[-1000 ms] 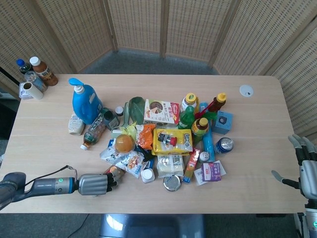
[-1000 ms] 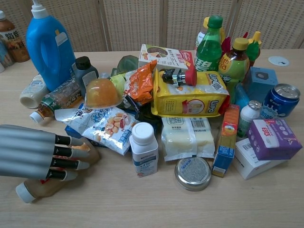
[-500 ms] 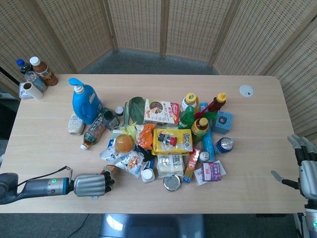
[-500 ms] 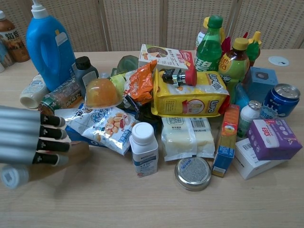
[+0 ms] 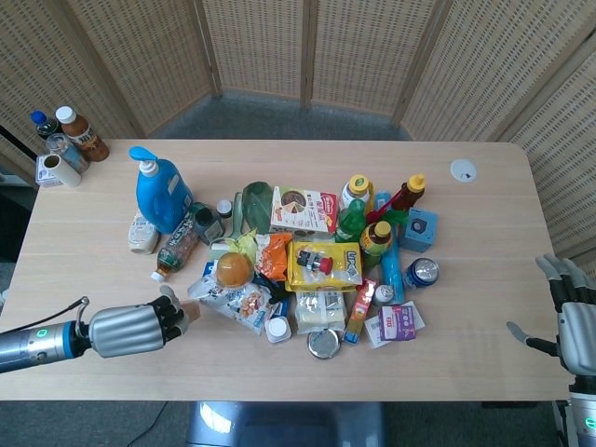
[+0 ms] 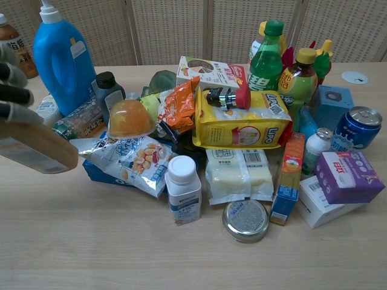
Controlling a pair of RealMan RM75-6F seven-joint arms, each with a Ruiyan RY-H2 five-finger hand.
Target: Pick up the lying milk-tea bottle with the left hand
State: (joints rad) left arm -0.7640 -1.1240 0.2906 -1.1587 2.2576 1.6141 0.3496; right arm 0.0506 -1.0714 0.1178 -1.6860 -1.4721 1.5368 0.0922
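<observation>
My left hand [image 5: 130,328] grips the tan milk-tea bottle [image 6: 37,149] and holds it in the air off the table's front left. In the chest view the bottle's brown body juts out at the left edge, tilted, below the dark fingertips [image 6: 14,95] of my left hand [image 6: 13,103]. From the head camera the hand hides most of the bottle; only a pale end [image 5: 170,300] shows past the fingers. My right hand [image 5: 570,321] hangs beyond the table's right edge, fingers apart, holding nothing.
A dense pile fills the table's middle: blue detergent jug [image 5: 160,194], snack bags [image 6: 130,162], white pill bottle [image 6: 183,188], yellow Lipo bag [image 5: 324,265], green bottle [image 6: 266,54], cans and boxes. Several bottles [image 5: 65,135] stand at the far left corner.
My left hand has drawn back to the left and risen with the milk-tea bottle, which no longer lies on the table beside the snack bags. The right hand has barely moved.
</observation>
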